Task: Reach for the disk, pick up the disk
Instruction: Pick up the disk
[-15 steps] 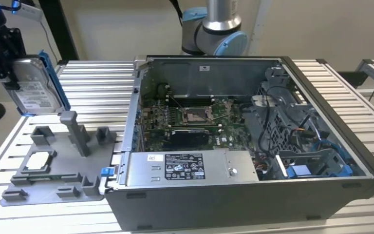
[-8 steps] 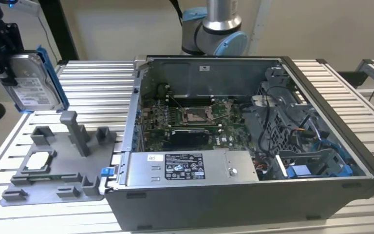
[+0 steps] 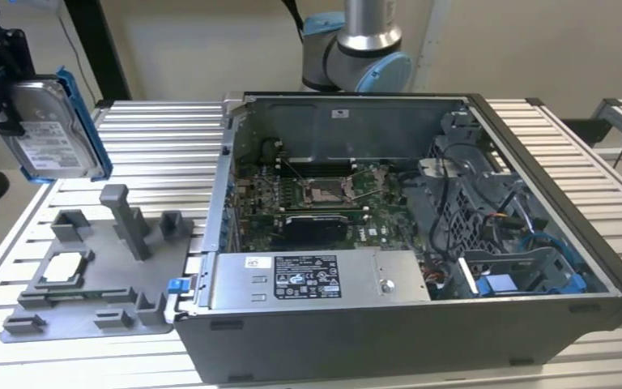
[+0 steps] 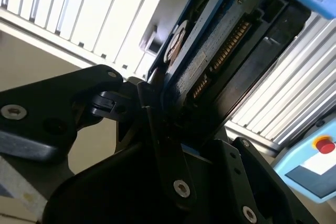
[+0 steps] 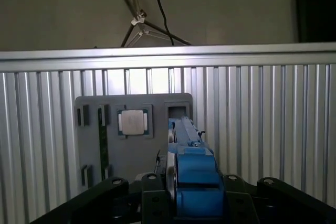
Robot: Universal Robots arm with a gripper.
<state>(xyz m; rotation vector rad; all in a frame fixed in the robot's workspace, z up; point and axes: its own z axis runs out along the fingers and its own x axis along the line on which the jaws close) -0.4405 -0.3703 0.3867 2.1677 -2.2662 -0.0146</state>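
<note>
A slatted metal table [image 3: 149,138] spreads beneath the end effector [image 3: 10,113], which hangs well above it at the exterior view's far left. The largest thing on the table is an open computer case [image 3: 398,340], well apart from the end effector toward the exterior view's right and lower than it. Its motherboard [image 3: 311,194] is exposed, and a grey box with a black-and-white label [image 3: 311,279] sits along the near wall. Behind the case, farther still from the end effector, rises the grey and light-blue robot arm [image 3: 359,49]. Below the end effector in the exterior view lies a flat grey fixture [image 3: 84,284] with upright posts, just beside the case. In the first wrist view the same fixture [image 5: 136,161] lies on the table [image 5: 262,119] past the fingertips. The disk [image 3: 52,130] is in the end effector's grip, clear of the table and standing on edge. Its silver face and white label are turned toward the exterior camera, and its blue bracket runs along the side away from the black end effector body. In the first wrist view the disk [image 5: 191,171] shows edge-on, its blue bracket wedged between the two black fingers [image 5: 152,198]. The end effector [image 5: 189,203] is closed tight on the disk's flat faces. The second wrist view shows the same clamp from close by: the disk [image 4: 220,51] with its connector row, pinched by the end effector [image 4: 163,114]. Smallest is a square silver chip [image 5: 134,121], seated in a pocket of the fixture, apart from the end effector.
</note>
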